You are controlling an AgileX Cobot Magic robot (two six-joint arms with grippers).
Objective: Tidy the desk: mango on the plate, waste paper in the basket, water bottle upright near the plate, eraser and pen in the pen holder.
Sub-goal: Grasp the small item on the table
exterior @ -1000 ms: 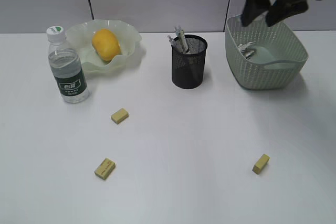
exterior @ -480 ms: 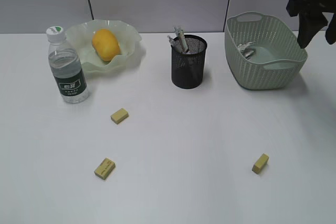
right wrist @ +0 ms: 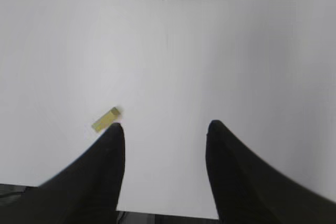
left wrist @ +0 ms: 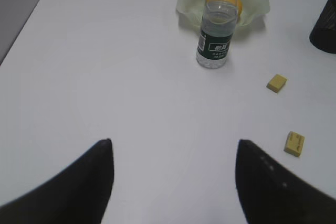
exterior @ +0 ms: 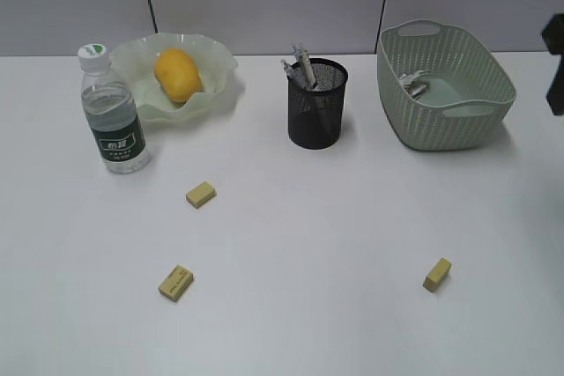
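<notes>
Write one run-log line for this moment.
mango: on plate | waste paper: in basket | erasers: three on desk | end effectors: empty

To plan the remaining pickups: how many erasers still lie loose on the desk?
3: one eraser before the water bottle, one front left, one front right.

white print on bottle label (left wrist: 214, 49), illegible
</notes>
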